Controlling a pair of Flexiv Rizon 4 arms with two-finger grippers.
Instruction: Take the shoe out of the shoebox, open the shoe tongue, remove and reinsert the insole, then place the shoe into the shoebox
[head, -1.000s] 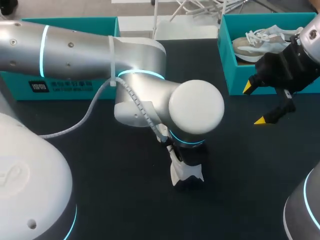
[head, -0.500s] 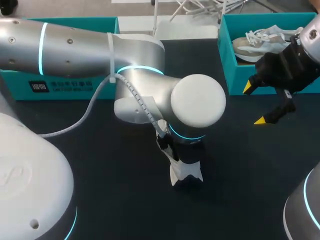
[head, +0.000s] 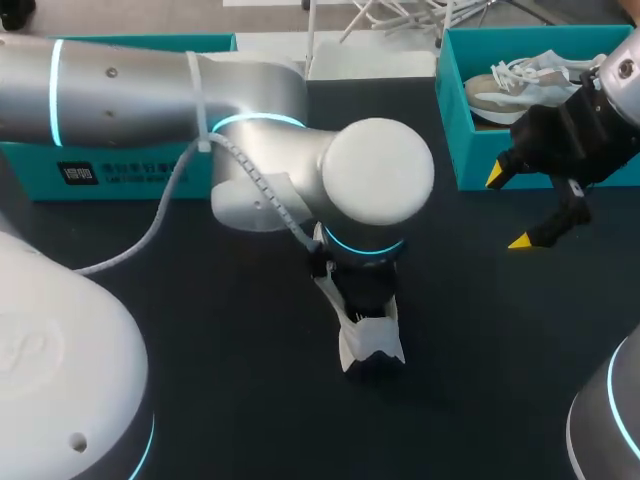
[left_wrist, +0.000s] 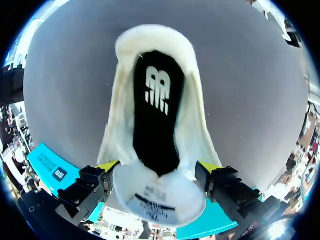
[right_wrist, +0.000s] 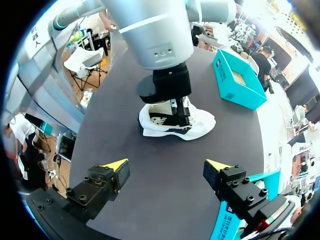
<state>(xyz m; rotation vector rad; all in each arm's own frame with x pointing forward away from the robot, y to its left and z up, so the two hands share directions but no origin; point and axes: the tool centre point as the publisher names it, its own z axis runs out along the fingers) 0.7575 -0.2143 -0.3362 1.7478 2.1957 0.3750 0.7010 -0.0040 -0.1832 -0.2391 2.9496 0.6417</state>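
Observation:
A white shoe (head: 372, 342) lies on the dark table near the middle, half hidden under my left arm's wrist. In the left wrist view I look straight down into the shoe (left_wrist: 192, 125), where the black insole (left_wrist: 155, 115) fills the inside and the white tongue (left_wrist: 160, 202) is folded back. My left gripper (left_wrist: 159, 166) hangs open just above it, one yellow tip on each side of the shoe's opening, holding nothing. My right gripper (head: 508, 208) stands open and empty in front of the teal shoebox (head: 452, 120). It faces the shoe (right_wrist: 175, 121) from a distance.
A second pale shoe (head: 520, 82) lies inside the teal shoebox at the back right. Another teal box (head: 130, 172) stands at the back left, partly behind my left arm. Bare dark table lies between the shoe and my right gripper (right_wrist: 167, 167).
My left gripper has opened wide over the shoe, and its wrist has drawn up and back a little. The shoe stays put. My right arm has not moved.

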